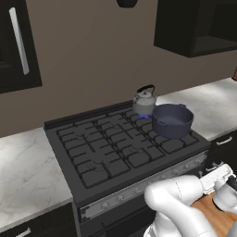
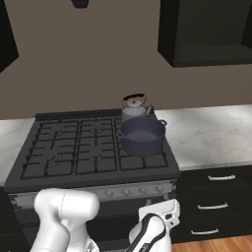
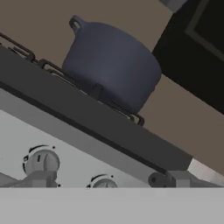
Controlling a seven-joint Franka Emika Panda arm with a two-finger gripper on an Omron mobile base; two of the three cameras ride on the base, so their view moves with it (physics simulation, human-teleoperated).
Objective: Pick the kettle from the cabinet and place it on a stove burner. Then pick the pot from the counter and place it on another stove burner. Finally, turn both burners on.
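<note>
While the pot [image 1: 172,120] and kettle [image 1: 144,101] sit on the stove's right burners, the jaws stand apart near the front knobs [image 3: 41,162].

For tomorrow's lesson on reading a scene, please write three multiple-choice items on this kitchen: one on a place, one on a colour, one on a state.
1. Where does the round dark blue-grey pot stand?
A. on the white marble counter
B. on the black stove's front right grate
C. in the wall cabinet

2. What colour is the small silver-grey kettle's arched handle?
A. black
B. red
C. white

3. How is the pot?
A. lidded
B. tipped over
C. upright, lidless

Answers:
1 B: it rests on the grate of the stove, in front of the kettle.
2 A: the arch shows black against the wall.
3 C: its open mouth faces up.
</note>
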